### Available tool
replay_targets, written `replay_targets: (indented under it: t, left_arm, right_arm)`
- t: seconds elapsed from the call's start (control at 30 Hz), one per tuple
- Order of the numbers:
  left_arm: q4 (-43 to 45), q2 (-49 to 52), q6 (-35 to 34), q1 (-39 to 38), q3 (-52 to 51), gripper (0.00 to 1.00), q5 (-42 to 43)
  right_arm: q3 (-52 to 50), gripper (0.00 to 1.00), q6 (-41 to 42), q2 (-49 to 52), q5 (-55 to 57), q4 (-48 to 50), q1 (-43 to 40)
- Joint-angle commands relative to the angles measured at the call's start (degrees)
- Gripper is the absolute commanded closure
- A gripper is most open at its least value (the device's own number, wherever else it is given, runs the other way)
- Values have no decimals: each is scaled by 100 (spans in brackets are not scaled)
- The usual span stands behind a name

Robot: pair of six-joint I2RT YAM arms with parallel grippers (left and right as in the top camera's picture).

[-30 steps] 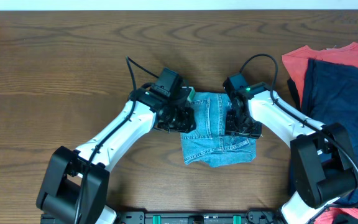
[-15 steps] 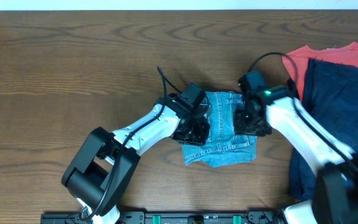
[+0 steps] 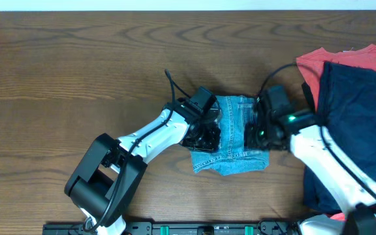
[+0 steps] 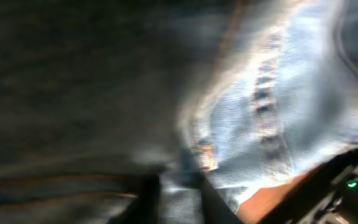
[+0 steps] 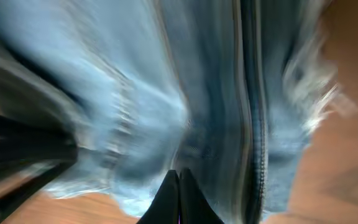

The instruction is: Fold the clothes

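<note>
**Two Robot Hands Work on the Little Blue Jeans**

I see a big brown wooden table [image 3: 57, 65]. It fills almost the whole view from above.

A dark blue cloth [image 3: 358, 111] lies at the table's 3 o'clock side. A red-orange cloth [image 3: 325, 62] peeks out from under it at about 1 o'clock.

Two white and black arms reach in from the 6 o'clock edge. The left arm [image 3: 149, 137] comes from 7 o'clock. The right arm [image 3: 325, 156] comes from 5 o'clock.

The jeans [image 3: 237, 130] lie near the middle of the table, folded into a small bundle. They are light blue, and a ragged edge shows at their 6 o'clock side.

The left gripper [image 3: 204, 137] sits on the jeans' 9 o'clock edge. It touches the cloth. Its own camera is blurry, but its fingers are slightly apart.

The right gripper [image 3: 261, 134] is raised above the jeans' 3 o'clock edge. Its fingers [image 5: 179, 199] are pressed together, with blue cloth right behind them. No cloth is pinched between them.
</note>
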Motion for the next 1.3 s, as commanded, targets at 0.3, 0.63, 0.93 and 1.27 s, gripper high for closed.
replay_targets:
  t: [0.3,0.63,0.93,1.27]
  left_arm:
    - [-354,-549,-39,284,87,46,-98]
    - [-365,-1012,-15,940,85,44,-109]
    - [-402,-1012,136,999,85,43,-109]
    - [-446,-1012,153,999,85,43,-107]
  right_arm:
    - [-1003,99,809,756,22,223,-350]
    - [-2,53,-599,-922,-745,146,-352]
    - [81,25,-297,-1335,527,470,-514]
    - [9,36,-925,315,-411,621,-881]
